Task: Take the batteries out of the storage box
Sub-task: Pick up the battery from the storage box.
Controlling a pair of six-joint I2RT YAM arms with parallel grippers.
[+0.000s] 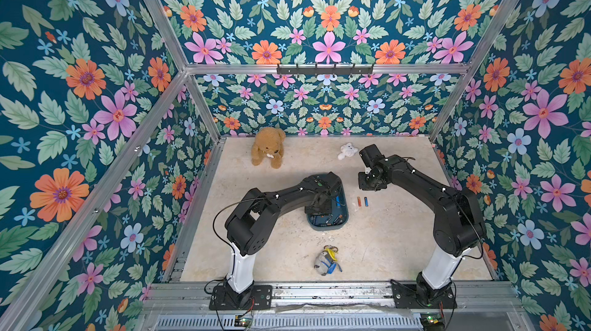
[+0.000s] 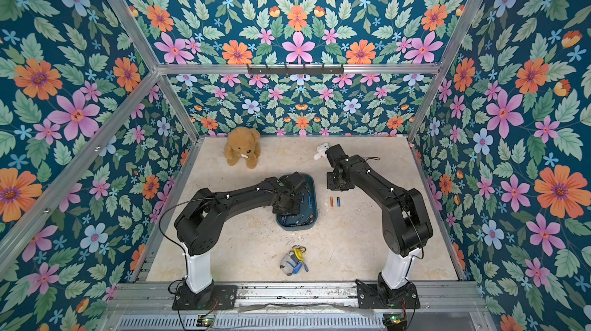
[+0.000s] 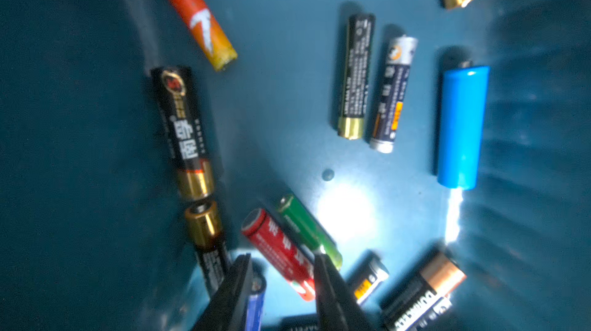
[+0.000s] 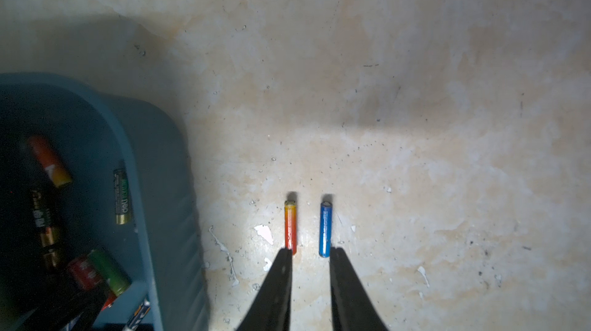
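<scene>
In a top view the storage box (image 1: 327, 227) sits mid-table holding batteries (image 1: 332, 219), with an orange cell (image 1: 359, 201) and a blue cell (image 1: 366, 201) out at its 3 o'clock; left wrist: left gripper (image 3: 283, 260) fingers spread astride a red cell (image 3: 278, 249), "DURACELL" legible on a copper-ended cell (image 3: 422, 292); right wrist: right gripper (image 4: 310, 251) fingers parted and empty, "deli" on a gold-tipped cell (image 4: 122, 198); cells are likely light, rigid, slick and roll-prone, best pinched mid-barrel.

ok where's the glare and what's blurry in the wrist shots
Left wrist view: white glare on the box floor, red battery soft. Right wrist view: box interior in shadow, table bright by the orange battery and blue battery.
</scene>
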